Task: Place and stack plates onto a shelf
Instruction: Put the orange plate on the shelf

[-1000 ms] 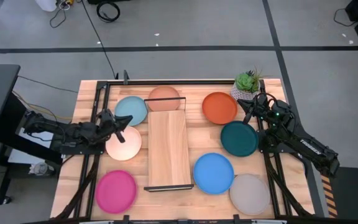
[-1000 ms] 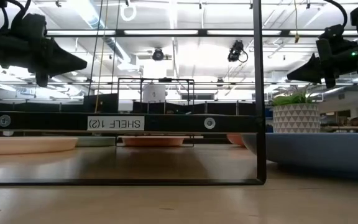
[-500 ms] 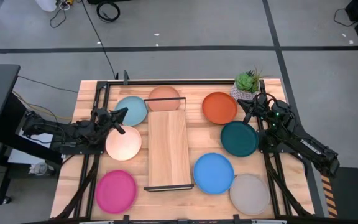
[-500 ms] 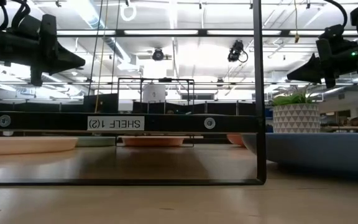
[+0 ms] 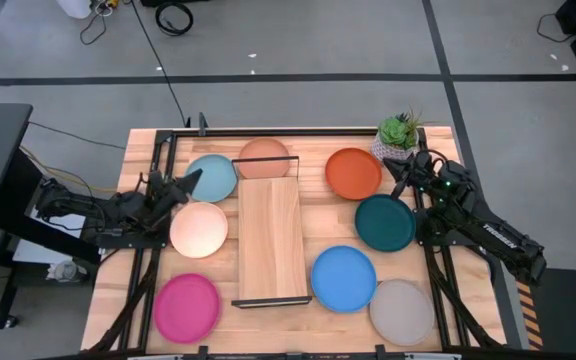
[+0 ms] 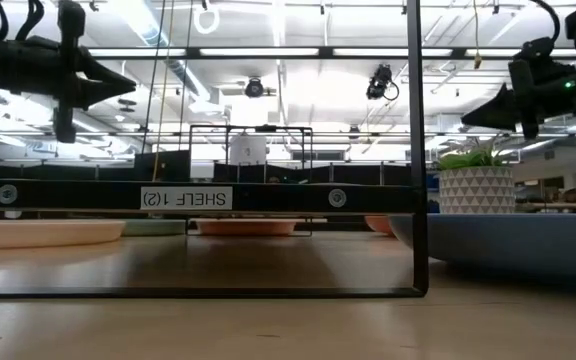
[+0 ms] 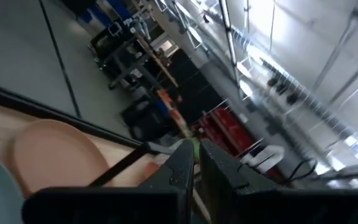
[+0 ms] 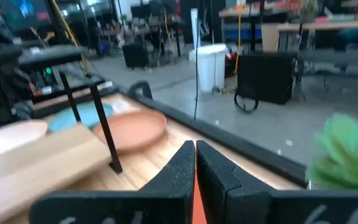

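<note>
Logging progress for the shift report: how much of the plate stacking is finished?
Nothing is done: the shelf is bare and all eight plates lie on the table. Nothing is in hand; the left claw hovers shut by the light blue plate, the right claw waits shut near the orange plate.

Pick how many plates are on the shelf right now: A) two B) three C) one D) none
D, the shelf board is bare in the high view, and all eight plates lie on the table around it, such as the peach plate and the bright blue plate.
</note>
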